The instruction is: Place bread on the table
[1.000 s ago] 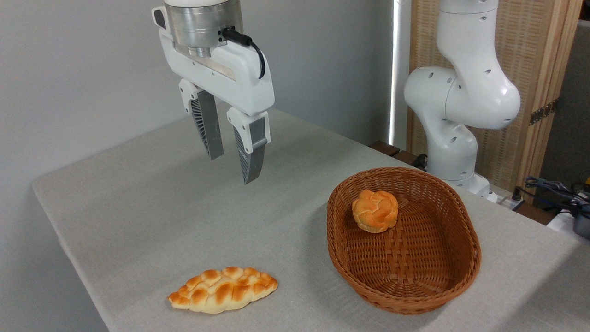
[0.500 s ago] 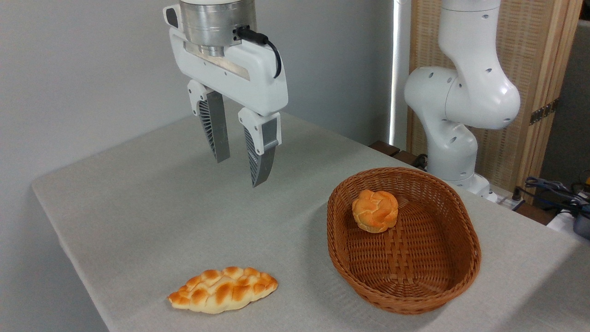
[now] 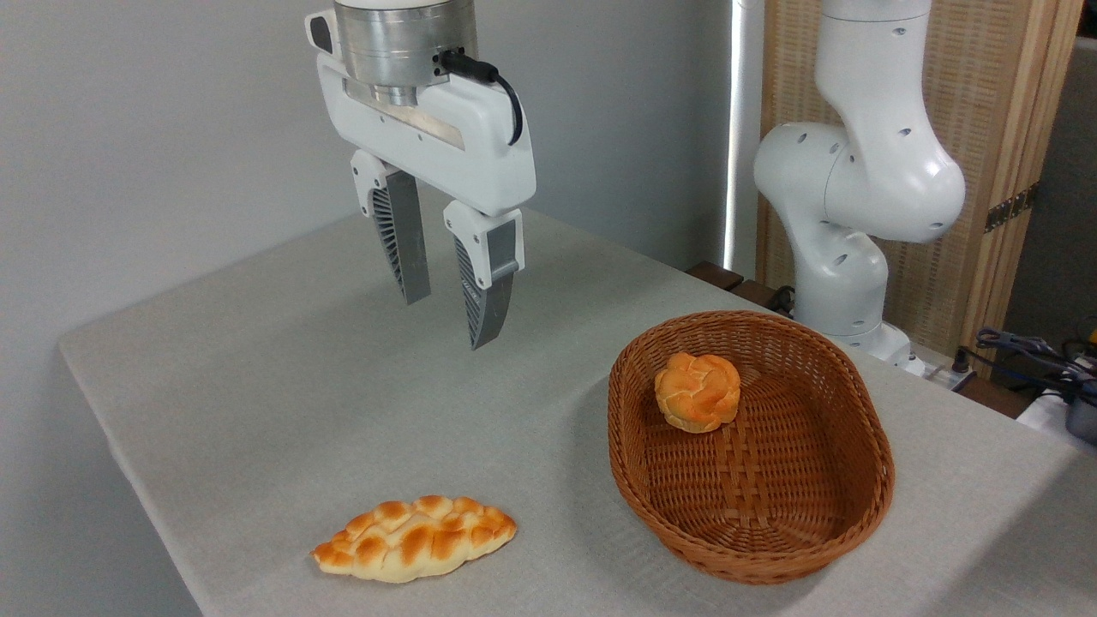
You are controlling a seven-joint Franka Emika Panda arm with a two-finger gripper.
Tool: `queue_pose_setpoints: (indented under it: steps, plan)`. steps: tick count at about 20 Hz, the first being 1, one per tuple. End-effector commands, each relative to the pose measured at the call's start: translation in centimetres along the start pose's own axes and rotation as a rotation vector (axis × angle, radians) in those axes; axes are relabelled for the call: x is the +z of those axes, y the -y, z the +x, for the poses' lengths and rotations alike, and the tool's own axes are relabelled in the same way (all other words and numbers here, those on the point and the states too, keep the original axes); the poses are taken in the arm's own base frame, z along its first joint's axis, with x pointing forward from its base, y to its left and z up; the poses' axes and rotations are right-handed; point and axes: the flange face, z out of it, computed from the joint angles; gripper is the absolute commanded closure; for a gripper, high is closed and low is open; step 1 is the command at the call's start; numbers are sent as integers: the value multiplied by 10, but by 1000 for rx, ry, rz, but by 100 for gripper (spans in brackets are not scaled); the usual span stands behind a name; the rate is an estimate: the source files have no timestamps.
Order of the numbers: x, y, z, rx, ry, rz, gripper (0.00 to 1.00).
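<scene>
In the fixed camera view, no brand, label or writing can be read on any surface. The gripper (image 3: 447,321) is seen high above the table (image 3: 283,377), up and to the left of the basket (image 3: 857,506), with its jaws apart and nothing held between them. The bread (image 3: 416,540) is laid flat on the grey cloth, to the left of the basket and apart from it, near the front edge. A small round bun (image 3: 697,391) is seen inside the basket, towards its far end. The arm's (image 3: 857,180) upper links are cut off by the top edge of the frame.
</scene>
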Motion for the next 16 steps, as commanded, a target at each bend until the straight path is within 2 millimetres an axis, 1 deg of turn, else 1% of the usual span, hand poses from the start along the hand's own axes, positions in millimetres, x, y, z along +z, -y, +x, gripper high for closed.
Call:
queue_pose_setpoints:
  steps: [1,7,10,16]
  plan:
    - [-1,-2,-2,29,21,26,0]
    - [0,-2,-3,46,34,22,0]
    - [1,0,-7,49,69,37,0]
    - [0,0,-7,47,64,37,0]
